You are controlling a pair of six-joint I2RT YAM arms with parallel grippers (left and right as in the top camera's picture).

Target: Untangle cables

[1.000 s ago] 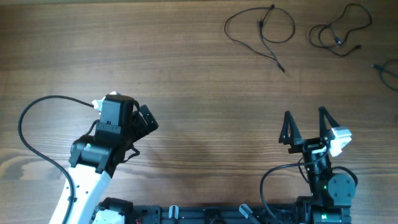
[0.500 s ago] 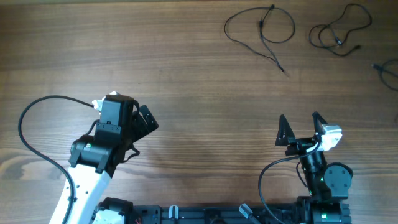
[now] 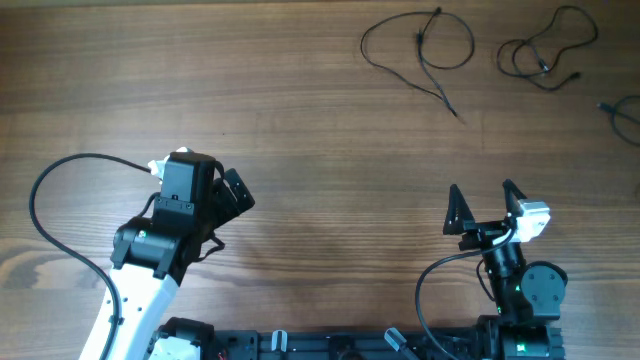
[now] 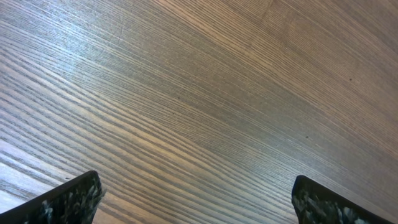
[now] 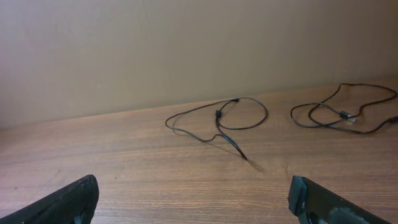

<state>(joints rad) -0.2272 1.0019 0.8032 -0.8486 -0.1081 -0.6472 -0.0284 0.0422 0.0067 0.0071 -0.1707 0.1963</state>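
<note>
Wooden surface is seen bearing thin black cables toward its far right: 1 looped cable and, near it but apart, 1 curled cable. Both are found well apart from the left gripper and right gripper, each spread wide with nothing held.

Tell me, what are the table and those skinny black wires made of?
The table looks like wood, or a wood-look top: brown with long grain lines and a soft sheen. The wires look coated in matte black rubbery plastic, since they curl in loose loops; what is inside cannot be seen.
</note>
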